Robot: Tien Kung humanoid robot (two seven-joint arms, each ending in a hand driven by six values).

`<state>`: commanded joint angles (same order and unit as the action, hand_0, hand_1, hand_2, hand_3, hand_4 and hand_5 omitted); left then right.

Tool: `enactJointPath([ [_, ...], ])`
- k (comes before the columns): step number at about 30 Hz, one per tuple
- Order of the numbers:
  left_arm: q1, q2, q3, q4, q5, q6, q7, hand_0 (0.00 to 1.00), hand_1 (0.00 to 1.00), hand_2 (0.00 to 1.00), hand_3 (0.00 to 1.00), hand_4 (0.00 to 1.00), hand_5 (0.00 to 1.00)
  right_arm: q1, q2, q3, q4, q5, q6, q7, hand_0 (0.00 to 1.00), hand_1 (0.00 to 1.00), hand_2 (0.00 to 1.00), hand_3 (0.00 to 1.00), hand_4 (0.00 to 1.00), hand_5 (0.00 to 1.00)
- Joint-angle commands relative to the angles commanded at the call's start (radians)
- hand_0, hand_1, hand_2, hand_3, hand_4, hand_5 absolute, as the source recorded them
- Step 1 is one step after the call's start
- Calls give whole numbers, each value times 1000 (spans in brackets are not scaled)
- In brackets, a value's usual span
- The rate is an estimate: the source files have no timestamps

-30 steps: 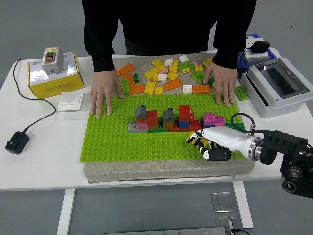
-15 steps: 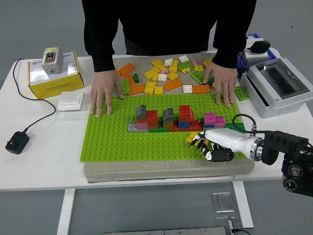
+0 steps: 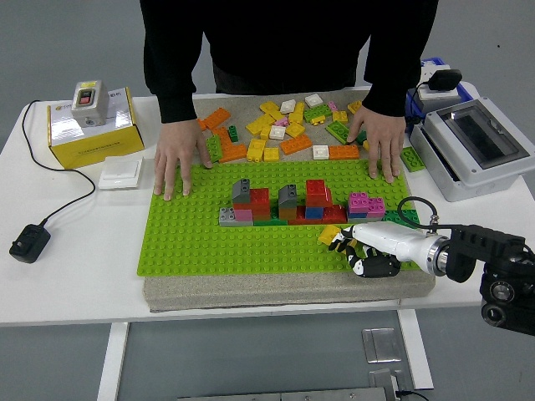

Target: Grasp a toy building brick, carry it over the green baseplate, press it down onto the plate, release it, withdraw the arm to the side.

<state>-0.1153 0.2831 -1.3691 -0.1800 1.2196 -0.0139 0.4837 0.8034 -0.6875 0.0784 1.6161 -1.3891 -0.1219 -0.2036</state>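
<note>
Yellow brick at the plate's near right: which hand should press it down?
Right. The right hand already has its fingers at the yellow brick over the green baseplate; no left arm is in view.

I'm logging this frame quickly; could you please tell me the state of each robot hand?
Left hand: not in view.
Right hand: over the green studded baseplate, beside a small yellow plastic brick; grip cannot be told.

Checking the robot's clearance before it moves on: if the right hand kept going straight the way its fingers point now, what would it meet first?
The right hand points left along the green baseplate. A yellow brick sits at its fingertips; past that the plate's near rows look bare to the left edge, though height is hard to judge.
</note>
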Motion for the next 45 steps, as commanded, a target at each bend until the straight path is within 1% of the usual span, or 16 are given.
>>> enactJointPath([
  [29,3,-3,5,0,-12,1,-3,686,636,570,656,97,544,-15,-14,-38,-10,-11,-68,6,241,265,767,789,2,284],
  [45,8,-6,5,0,-12,1,-2,685,636,570,656,94,539,-29,-16,-66,-16,-20,-149,13,238,266,762,782,2,304],
])
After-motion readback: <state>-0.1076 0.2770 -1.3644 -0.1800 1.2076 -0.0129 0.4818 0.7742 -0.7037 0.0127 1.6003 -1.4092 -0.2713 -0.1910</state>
